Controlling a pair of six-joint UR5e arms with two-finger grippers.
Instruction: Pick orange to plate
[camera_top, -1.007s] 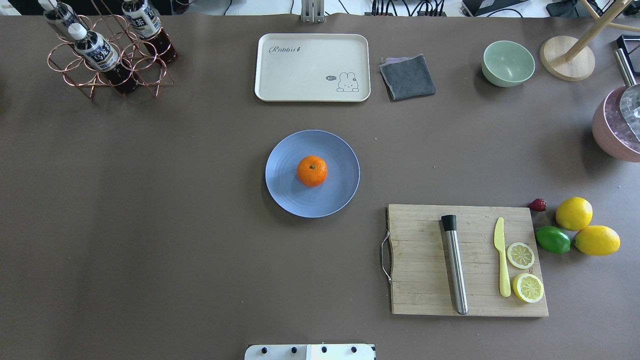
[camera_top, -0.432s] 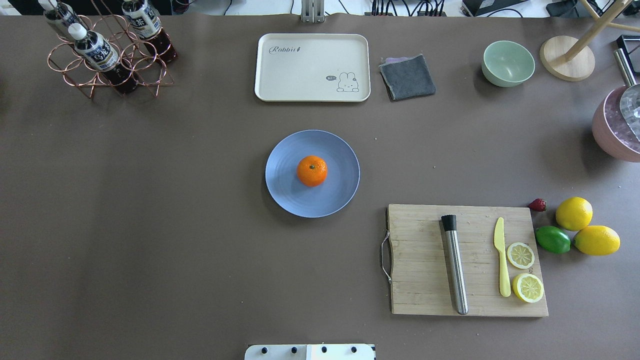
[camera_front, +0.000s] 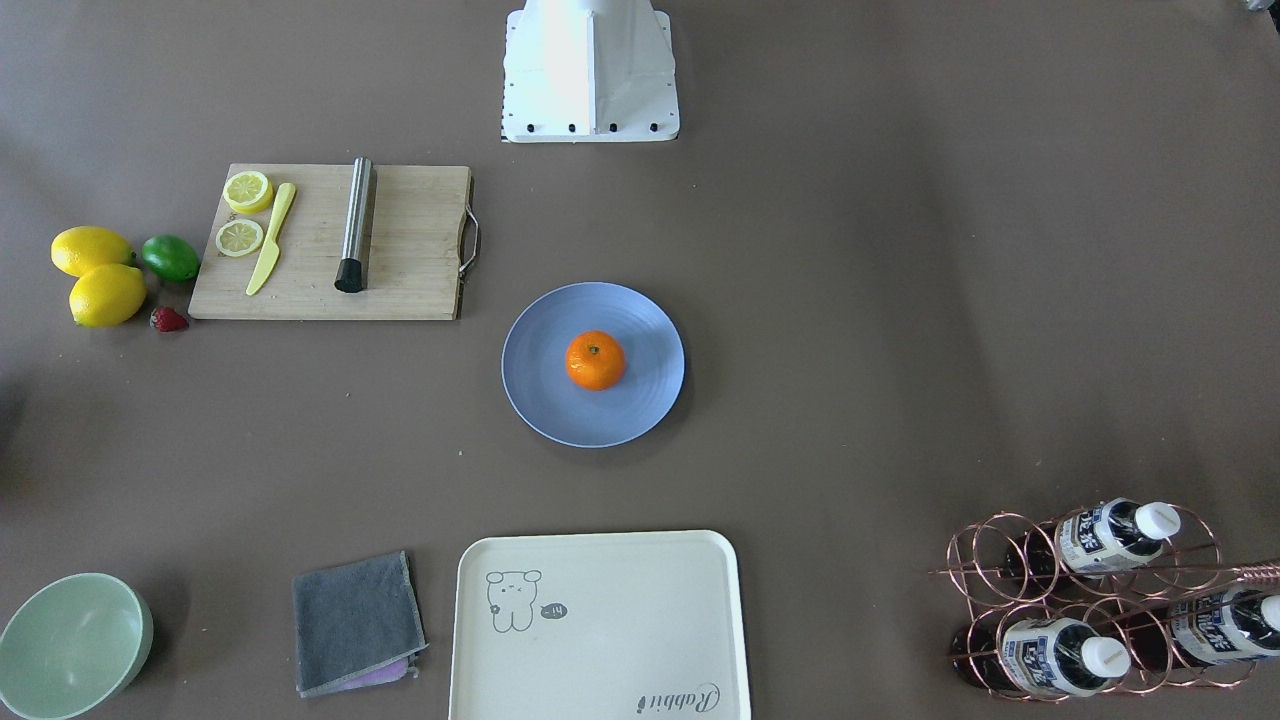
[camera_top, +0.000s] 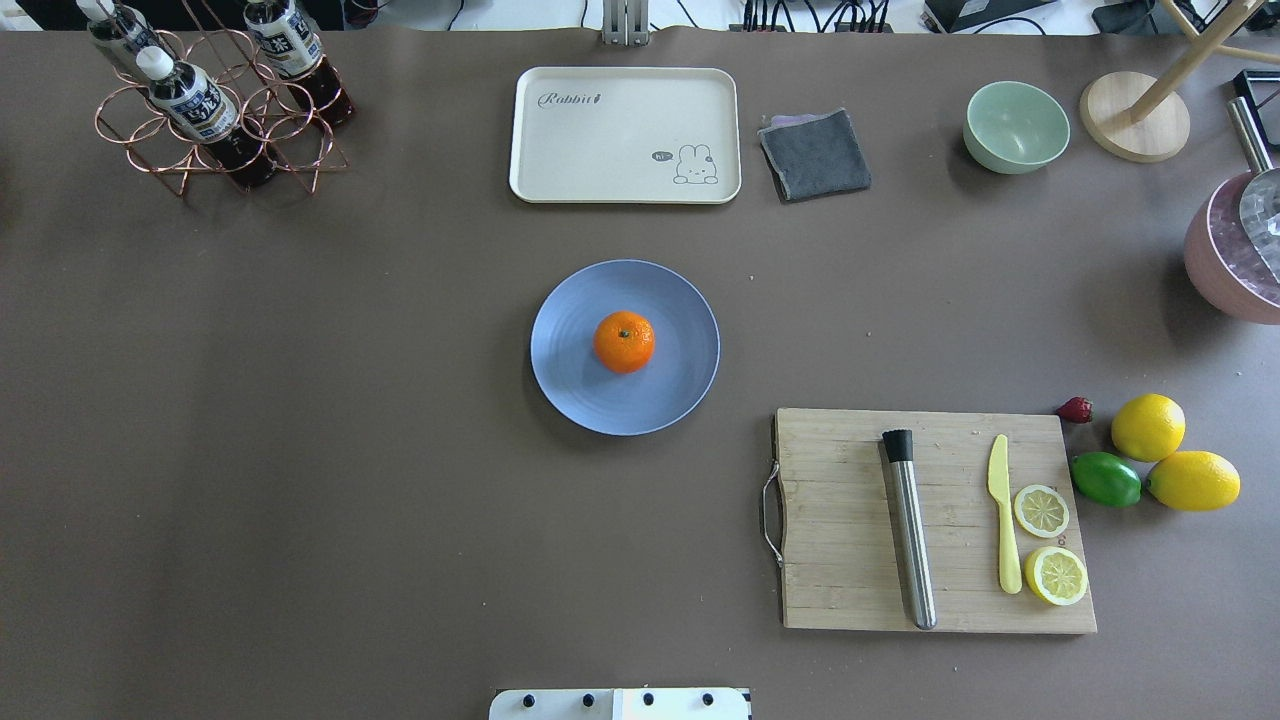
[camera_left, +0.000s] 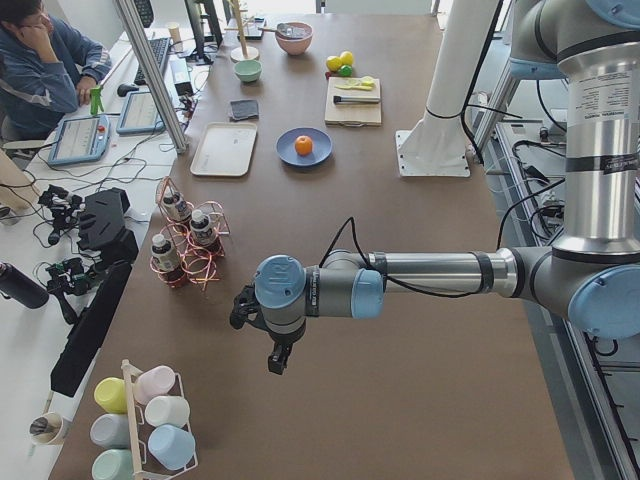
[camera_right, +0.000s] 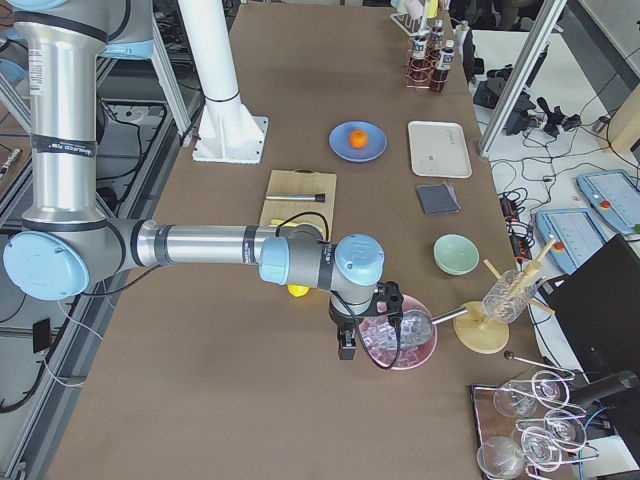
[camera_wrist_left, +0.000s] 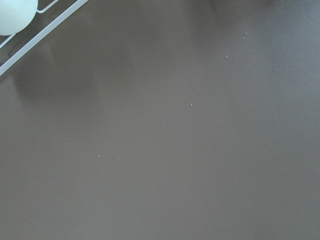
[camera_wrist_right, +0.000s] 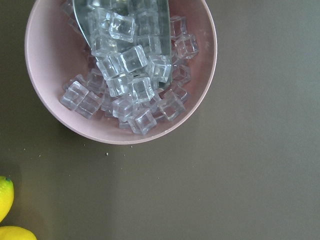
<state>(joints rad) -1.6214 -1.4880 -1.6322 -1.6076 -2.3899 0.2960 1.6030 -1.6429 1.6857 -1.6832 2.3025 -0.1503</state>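
Note:
The orange (camera_top: 624, 342) rests in the middle of the light-blue plate (camera_top: 683, 392), stem dot up, near the table's centre; both also show from the front, orange (camera_front: 595, 360) on plate (camera_front: 545, 402). No gripper touches them. My left gripper (camera_left: 276, 362) hangs over bare table far from the plate, past the bottle rack. My right gripper (camera_right: 345, 346) hangs at the other end, beside the pink bowl of ice. Both show only in the side views, so I cannot tell whether they are open or shut.
A wooden cutting board (camera_top: 850, 560) with a steel muddler, yellow knife and lemon halves lies right of the plate. Two lemons (camera_top: 1147, 427) and a lime (camera_top: 1105, 479) sit beyond it. Cream tray (camera_top: 624, 134), grey cloth (camera_top: 815, 153), green bowl (camera_top: 1016, 126), ice bowl (camera_wrist_right: 120, 70) and bottle rack (camera_top: 215, 110) line the far side.

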